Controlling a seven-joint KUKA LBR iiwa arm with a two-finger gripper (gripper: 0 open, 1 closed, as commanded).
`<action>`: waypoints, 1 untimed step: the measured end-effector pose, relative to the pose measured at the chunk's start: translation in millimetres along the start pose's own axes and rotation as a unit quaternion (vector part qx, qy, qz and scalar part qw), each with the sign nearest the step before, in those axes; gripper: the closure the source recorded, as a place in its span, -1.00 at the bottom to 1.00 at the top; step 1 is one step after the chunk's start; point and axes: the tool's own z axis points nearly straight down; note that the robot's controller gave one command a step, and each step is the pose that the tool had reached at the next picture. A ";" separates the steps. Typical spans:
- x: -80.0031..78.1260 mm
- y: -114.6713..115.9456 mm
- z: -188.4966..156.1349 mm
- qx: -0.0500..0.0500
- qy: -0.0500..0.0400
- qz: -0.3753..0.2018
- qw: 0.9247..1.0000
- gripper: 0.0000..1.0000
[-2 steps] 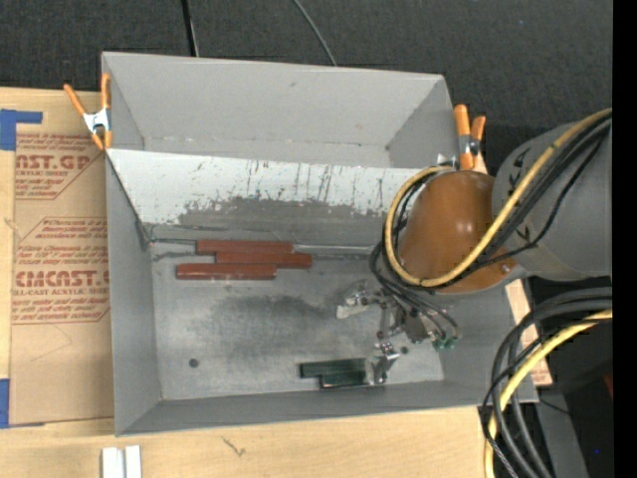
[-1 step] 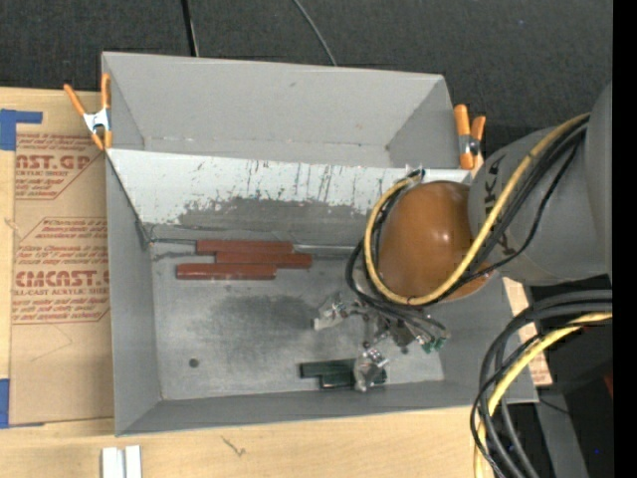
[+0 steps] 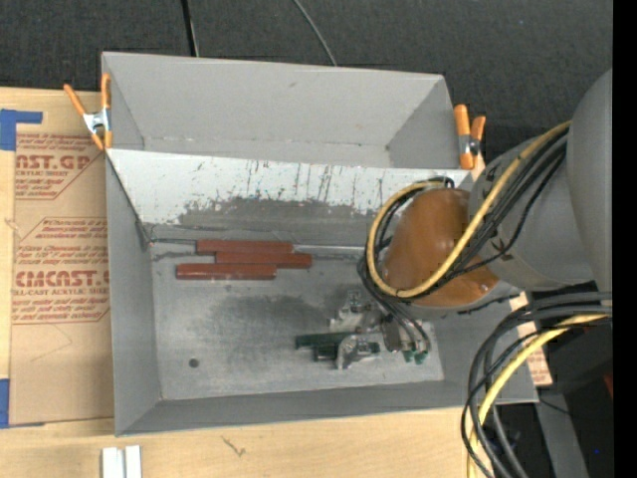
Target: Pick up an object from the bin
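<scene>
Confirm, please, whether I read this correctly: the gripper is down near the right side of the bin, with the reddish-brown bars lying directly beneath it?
Not quite. The camera view shows the gripper down near the right side of the bin, but the reddish-brown bars lie apart from it, to the left by the back wall; a small dark green thing lies beside it.

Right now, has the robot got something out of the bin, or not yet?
Not yet. Done: the claw is low in the grey bin, at the view's lower right. In hand: it sits beside a small dark green thing on the floor; I can't tell if it grips it. Left: lifting something out. The reddish-brown sticks lie apart, toward the back.
</scene>
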 end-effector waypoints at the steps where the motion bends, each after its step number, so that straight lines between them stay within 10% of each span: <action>1: 0.0 0.0 0.0 0.000 0.000 0.000 1.000 1.00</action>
